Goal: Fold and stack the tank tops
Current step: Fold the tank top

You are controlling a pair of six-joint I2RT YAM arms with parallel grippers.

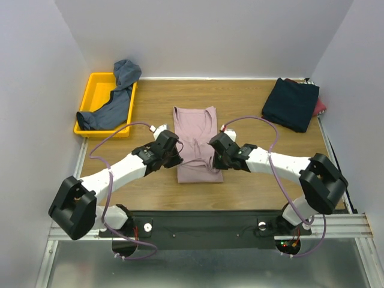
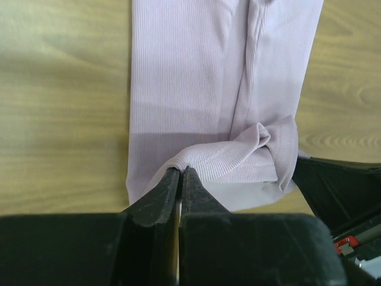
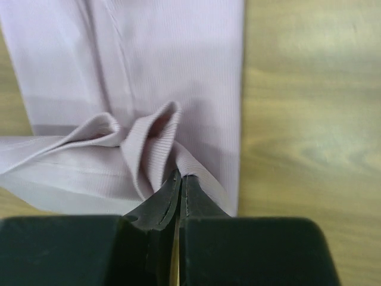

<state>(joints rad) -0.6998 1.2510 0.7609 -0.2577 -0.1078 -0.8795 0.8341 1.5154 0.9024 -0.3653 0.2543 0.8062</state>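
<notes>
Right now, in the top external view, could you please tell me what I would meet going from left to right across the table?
In order: yellow tray → left gripper → pink tank top → right gripper → dark navy tank top.

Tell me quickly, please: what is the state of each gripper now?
Left gripper: shut on the pink tank top.
Right gripper: shut on the pink tank top.
</notes>
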